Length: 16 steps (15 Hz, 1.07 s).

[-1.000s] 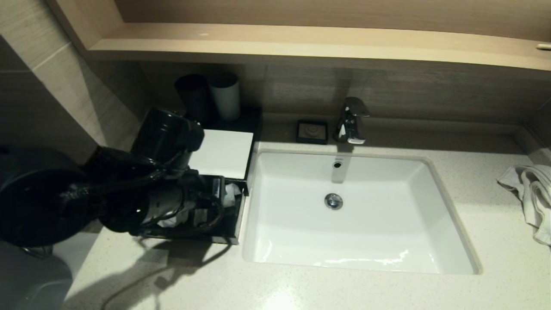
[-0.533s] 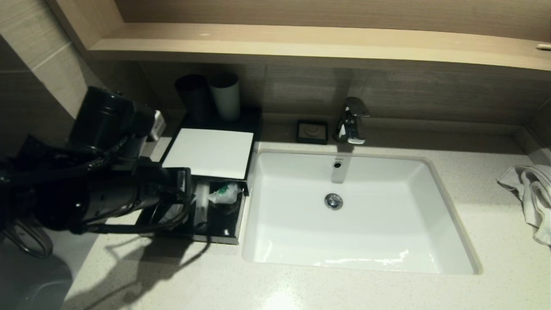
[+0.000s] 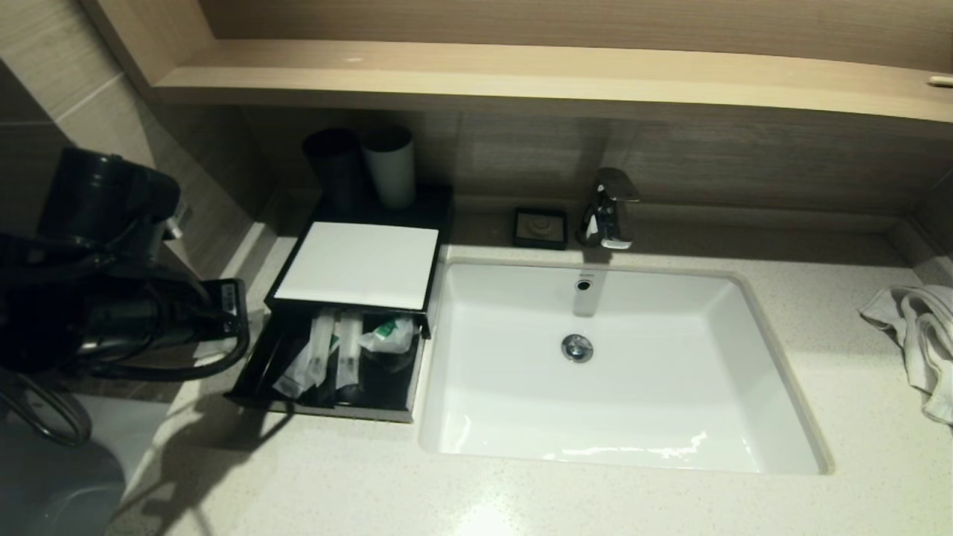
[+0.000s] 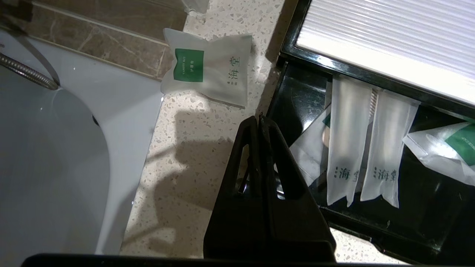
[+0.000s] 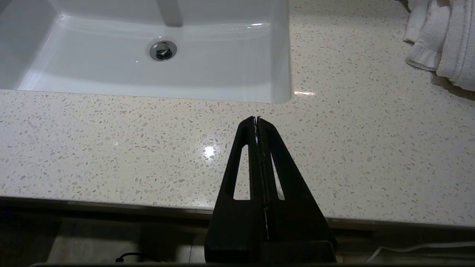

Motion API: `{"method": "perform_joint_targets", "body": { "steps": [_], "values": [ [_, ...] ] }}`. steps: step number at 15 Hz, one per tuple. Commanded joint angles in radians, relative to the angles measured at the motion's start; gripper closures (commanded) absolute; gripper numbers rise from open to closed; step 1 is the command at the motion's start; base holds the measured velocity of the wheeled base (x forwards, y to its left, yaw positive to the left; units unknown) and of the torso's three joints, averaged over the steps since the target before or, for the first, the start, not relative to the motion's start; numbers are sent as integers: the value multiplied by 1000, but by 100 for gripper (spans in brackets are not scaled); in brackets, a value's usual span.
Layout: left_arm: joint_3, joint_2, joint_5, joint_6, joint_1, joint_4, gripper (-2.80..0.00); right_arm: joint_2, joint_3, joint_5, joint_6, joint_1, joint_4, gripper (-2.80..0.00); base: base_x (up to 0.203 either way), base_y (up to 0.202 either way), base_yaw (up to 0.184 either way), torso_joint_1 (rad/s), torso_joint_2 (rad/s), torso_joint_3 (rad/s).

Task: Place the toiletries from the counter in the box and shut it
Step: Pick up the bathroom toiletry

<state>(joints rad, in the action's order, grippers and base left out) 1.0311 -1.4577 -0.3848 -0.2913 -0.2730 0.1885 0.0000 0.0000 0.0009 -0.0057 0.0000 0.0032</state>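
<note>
My left gripper (image 4: 259,120), fingers pressed together and empty, hung left of the open box (image 3: 253,372), pointing toward the green-labelled sachet (image 4: 207,70) lying flat.

My head camera looks forward and steeply down from above, covering the whole desk (image 3: 521,491), the sink (image 3: 618,432) and the wall shelf (image 3: 521,74) from a moderate distance. My left wrist camera sits behind the left gripper (image 4: 259,122), close above the desk, facing down at the open black box (image 4: 297,96); the head view shares this box (image 3: 253,365). My right wrist camera sits behind the right gripper (image 5: 256,122), low over the front desk edge, facing the sink (image 5: 285,55) and towel (image 5: 441,40), both shared with the head view's towel (image 3: 916,335).
</note>
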Motion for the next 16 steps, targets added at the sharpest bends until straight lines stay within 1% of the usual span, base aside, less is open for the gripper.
{"method": "perform_joint_targets", "body": {
  "steps": [1,4,5,10,14,16],
  "values": [
    [6,-58,-1,-7,25,-2,0,0,0,1,0,0,0,0,0,0,0,0,0,0],
    [7,-119,7,-6,73,-46,0,0,0,1,0,0,0,0,0,0,0,0,0,0],
    [11,-135,20,-4,90,-55,0,0,0,1,0,0,0,0,0,0,0,0,0,0],
    [54,-203,142,-2,207,-69,0,0,0,1,0,0,0,0,0,0,0,0,0,0],
    [72,-220,192,3,260,-70,0,0,0,1,0,0,0,0,0,0,0,0,0,0],
    [71,-230,204,24,275,-88,0,0,0,1,0,0,0,0,0,0,0,0,0,0]
  ]
}}
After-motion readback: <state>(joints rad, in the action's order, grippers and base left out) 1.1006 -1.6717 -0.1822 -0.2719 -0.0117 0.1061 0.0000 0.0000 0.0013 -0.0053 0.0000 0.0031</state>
